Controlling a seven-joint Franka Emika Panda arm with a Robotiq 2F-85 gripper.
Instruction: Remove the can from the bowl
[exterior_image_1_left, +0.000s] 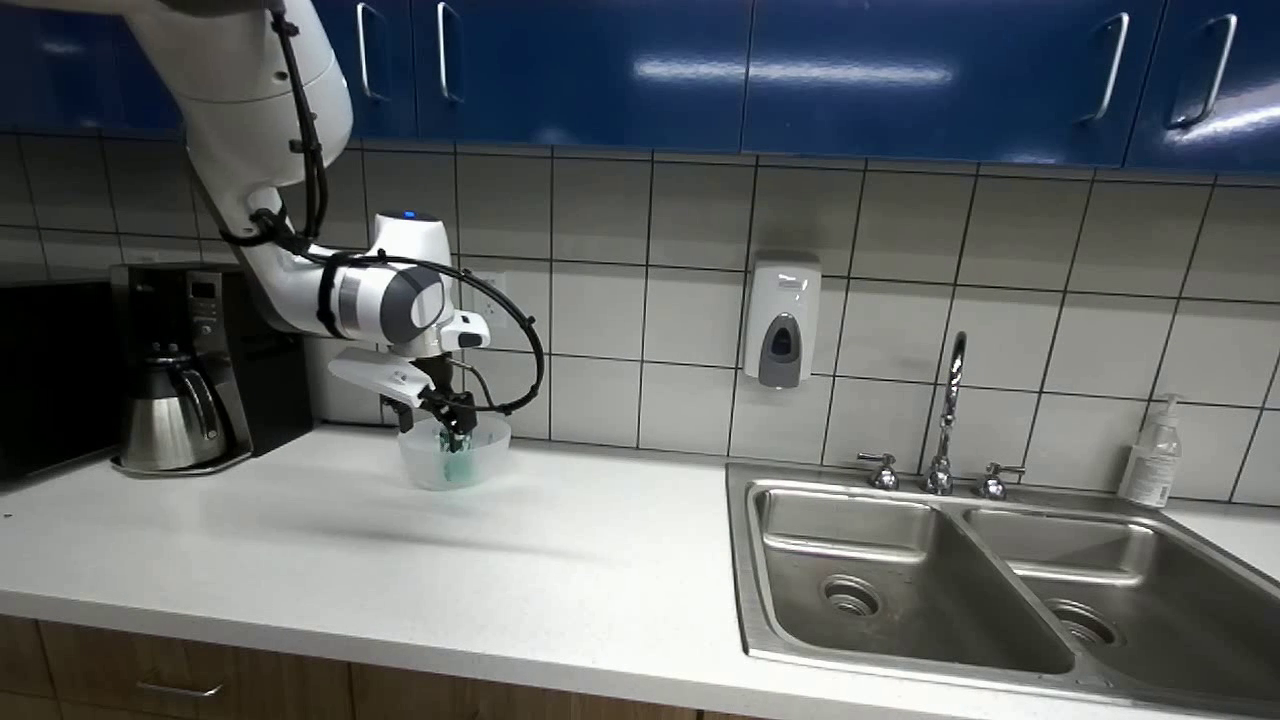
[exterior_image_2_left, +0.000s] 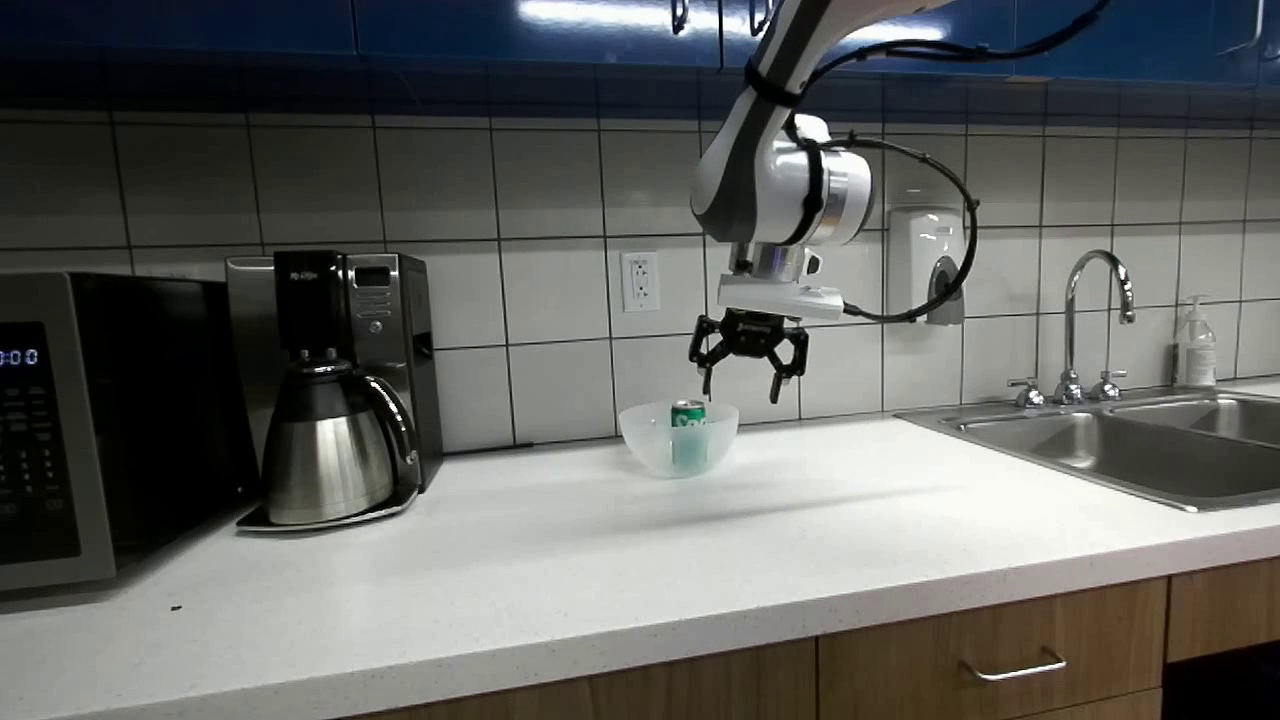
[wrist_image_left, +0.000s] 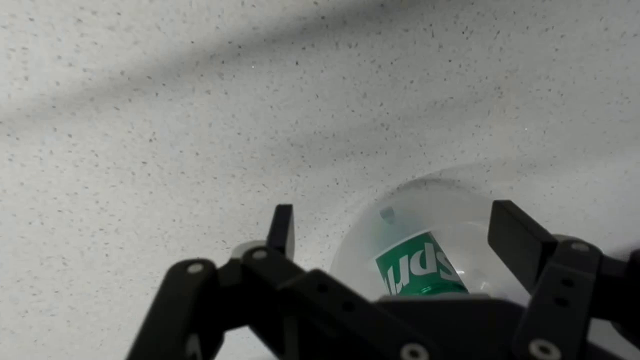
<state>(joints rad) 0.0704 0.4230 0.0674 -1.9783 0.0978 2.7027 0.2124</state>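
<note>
On the white counter (exterior_image_2_left: 560, 570), near the tiled wall (exterior_image_2_left: 560, 290), the bowl (exterior_image_2_left: 643, 440) rests upright. The can (exterior_image_2_left: 688, 413) stands inside it; its lower part shows through the translucent side and its green upper part projects above the rim. White lettering is visible on the can. The gripper (exterior_image_2_left: 741, 392) points downward above the bowl, offset to the right of the can in an exterior view. Its fingers (wrist_image_left: 520, 240) are set wide apart; the left tip shows just above the can's top in the same exterior view. The wrist view shows the can below the gap, closer to the finger on the right. The arm (exterior_image_1_left: 370, 300) extends from the upper left in an exterior view, where the gripper overlaps the bowl; tip height relative to the rim is hard to judge from that angle.

Left of the bowl, the coffee maker (exterior_image_2_left: 378, 320) holds a steel carafe (exterior_image_2_left: 330, 455). The microwave (exterior_image_2_left: 160, 420) stands farther left. Right of the bowl, the double sink (exterior_image_1_left: 750, 560) is set into the counter. The faucet (exterior_image_1_left: 946, 410) is mounted at its far edge; the bottle (exterior_image_1_left: 1152, 462) stands farther right. The dispenser (exterior_image_1_left: 782, 310) is fixed to the wall between bowl and faucet.
</note>
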